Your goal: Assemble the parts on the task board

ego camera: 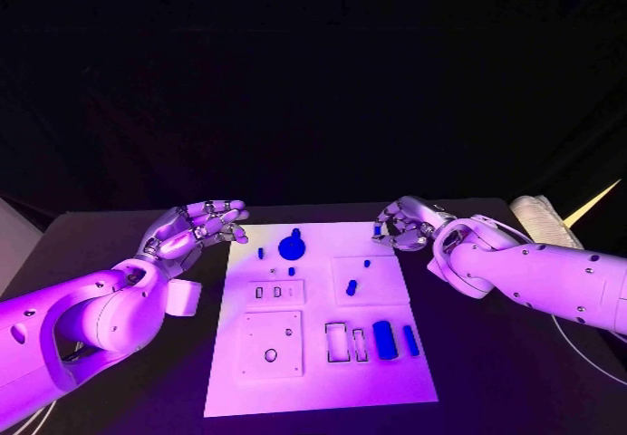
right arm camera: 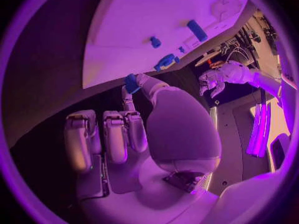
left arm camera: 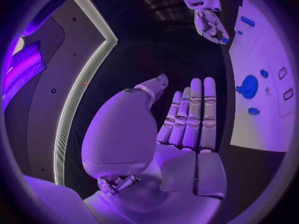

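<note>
At the task board's (ego camera: 320,317) far right corner, our right hand (ego camera: 408,225) pinched a small blue part (right arm camera: 131,83); our left hand (ego camera: 196,228) hovered, fingers (left arm camera: 194,112) spread.

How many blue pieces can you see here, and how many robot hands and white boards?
Blue parts lying on the task board: 7
Blue part pinched in the right hand: 1
Hands, the right hand and the left hand: 2
Task board: 1
Total: 11
</note>
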Robot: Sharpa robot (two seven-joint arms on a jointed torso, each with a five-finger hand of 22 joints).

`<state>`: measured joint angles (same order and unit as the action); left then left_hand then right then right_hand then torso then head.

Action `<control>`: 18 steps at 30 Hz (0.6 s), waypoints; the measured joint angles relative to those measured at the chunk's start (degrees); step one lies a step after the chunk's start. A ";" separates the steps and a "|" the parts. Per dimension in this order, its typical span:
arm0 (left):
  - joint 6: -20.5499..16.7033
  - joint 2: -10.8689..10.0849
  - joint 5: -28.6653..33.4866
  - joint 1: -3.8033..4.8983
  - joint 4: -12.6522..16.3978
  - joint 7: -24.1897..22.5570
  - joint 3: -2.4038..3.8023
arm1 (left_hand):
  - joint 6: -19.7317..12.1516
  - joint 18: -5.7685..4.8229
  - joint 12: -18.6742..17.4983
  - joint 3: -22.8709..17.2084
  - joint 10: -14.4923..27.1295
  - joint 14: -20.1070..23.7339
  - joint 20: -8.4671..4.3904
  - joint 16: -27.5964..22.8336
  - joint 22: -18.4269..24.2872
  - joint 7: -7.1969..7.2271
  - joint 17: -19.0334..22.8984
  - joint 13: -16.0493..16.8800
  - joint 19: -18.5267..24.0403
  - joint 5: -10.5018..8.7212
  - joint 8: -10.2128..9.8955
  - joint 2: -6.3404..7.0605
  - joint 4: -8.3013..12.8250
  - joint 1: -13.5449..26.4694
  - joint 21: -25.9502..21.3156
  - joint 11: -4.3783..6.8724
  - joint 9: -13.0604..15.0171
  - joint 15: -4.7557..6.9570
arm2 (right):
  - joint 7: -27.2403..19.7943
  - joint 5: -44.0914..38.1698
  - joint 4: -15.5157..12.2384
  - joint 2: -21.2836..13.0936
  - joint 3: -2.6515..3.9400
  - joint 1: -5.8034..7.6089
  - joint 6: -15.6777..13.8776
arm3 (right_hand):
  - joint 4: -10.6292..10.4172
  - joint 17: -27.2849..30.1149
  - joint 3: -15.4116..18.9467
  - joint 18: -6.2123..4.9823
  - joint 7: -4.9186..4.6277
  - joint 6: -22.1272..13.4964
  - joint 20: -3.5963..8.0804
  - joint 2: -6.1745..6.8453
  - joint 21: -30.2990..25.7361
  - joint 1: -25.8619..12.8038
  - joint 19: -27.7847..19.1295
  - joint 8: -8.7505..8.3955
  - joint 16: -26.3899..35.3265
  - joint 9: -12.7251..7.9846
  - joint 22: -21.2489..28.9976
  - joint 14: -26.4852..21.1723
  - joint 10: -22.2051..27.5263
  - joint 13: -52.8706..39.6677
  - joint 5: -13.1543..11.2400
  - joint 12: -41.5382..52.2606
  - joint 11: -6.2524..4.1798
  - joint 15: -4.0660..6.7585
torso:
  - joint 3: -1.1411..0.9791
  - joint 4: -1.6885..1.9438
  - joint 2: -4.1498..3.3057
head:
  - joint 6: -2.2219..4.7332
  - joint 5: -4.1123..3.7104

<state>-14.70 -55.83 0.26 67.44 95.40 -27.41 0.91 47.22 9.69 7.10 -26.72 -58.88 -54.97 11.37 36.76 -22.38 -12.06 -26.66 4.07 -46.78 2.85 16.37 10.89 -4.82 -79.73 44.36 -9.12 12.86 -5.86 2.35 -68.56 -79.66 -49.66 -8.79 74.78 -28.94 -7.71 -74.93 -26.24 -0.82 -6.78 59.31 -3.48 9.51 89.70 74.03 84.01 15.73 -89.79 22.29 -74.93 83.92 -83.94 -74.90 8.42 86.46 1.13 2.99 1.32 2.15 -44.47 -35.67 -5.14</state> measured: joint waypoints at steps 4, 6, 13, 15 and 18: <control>-0.01 0.06 0.00 0.00 -0.12 0.03 0.00 | 0.00 0.00 0.00 0.00 0.00 0.00 0.00 0.00 0.00 0.00 0.00 0.00 0.00 0.00 0.00 0.00 0.00 0.00 0.00 0.00 0.00 0.00 | 2.64 0.08 -3.47 0.72 0.00 0.32 -0.62 | -0.38 0.00 -0.09 0.00 0.20 -0.20 0.00 -0.25 0.00 -0.25 0.00 0.03 0.00 0.01 0.00 0.00 0.00 0.00 -0.04 0.00 0.00 0.00 | 0.08 -0.08 0.14 | -0.01 0.05; -0.01 0.10 0.00 0.00 -0.21 0.04 0.00 | 0.00 -0.01 0.00 0.00 0.00 0.00 0.00 0.00 0.00 0.00 0.00 0.00 0.00 0.00 0.00 0.00 0.00 0.00 0.00 0.00 0.00 0.00 | 3.62 0.11 -4.59 1.28 0.00 0.36 -0.82 | -0.38 0.00 -0.09 0.00 0.21 -0.20 0.00 -0.36 0.00 -0.36 0.00 0.03 0.00 0.01 0.01 0.00 0.00 0.00 -0.11 0.00 0.00 0.00 | 0.13 -0.11 0.22 | -0.05 0.08; -0.01 0.57 -0.01 0.00 -0.76 0.10 -0.01 | 0.00 0.00 0.00 0.00 0.00 0.00 0.00 0.00 0.01 0.00 0.00 0.00 0.00 0.00 0.00 0.00 0.00 0.00 0.00 0.00 0.00 0.00 | 6.89 0.39 -9.07 4.63 0.00 -0.49 -1.43 | -0.48 0.01 -0.19 0.00 0.21 -0.21 0.00 -0.26 0.00 -0.47 0.00 0.03 0.00 0.01 0.01 0.00 0.00 -0.05 -0.14 0.00 0.00 -0.01 | 0.34 -0.13 0.71 | -0.49 0.56; -0.01 0.75 -0.01 0.00 -1.00 0.12 -0.02 | 0.00 0.00 0.00 0.00 0.00 0.00 0.00 0.00 0.01 0.00 0.00 0.00 0.00 0.00 0.00 0.00 0.00 0.00 -0.01 0.00 0.00 0.00 | 7.38 0.49 -10.07 5.71 -0.01 -1.04 -1.49 | -0.55 0.01 -0.26 0.00 0.42 -0.42 0.00 -0.20 0.00 -0.52 0.00 0.02 0.00 0.01 0.01 0.00 0.00 -0.05 -0.14 0.00 0.01 -0.01 | 0.42 -0.13 0.88 | -0.62 0.79; 0.00 0.98 -0.01 0.00 -1.29 0.15 -0.06 | 0.00 0.00 0.00 0.00 0.00 0.00 0.00 0.00 0.01 0.00 0.00 0.00 0.00 0.00 0.00 0.00 0.00 0.00 -0.01 0.00 0.00 0.00 | 7.85 0.52 -10.73 7.18 -0.02 -1.77 -1.60 | -0.55 0.01 -0.26 0.00 0.50 -0.50 -0.01 -0.20 0.00 -0.52 0.00 0.01 0.00 0.03 0.01 0.00 0.00 -0.04 -0.15 0.00 0.01 -0.01 | 0.53 -0.14 1.09 | -0.86 1.17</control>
<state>-14.70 -54.85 0.25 67.44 94.11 -27.26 0.85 47.21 9.69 7.10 -26.72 -58.88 -54.97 11.37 36.76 -22.38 -12.06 -26.66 4.07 -46.78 2.85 16.37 10.89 -4.82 -79.73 44.35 -9.12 12.86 -5.86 10.20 -68.04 -90.39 -42.49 -8.80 73.01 -30.54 -8.26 -74.92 -26.50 -0.82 -6.28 58.80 -3.49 9.30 89.70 73.50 84.01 15.75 -89.79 22.31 -74.92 83.93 -83.94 -74.95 8.28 86.46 1.14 2.98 1.85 2.01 -43.38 -36.53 -3.97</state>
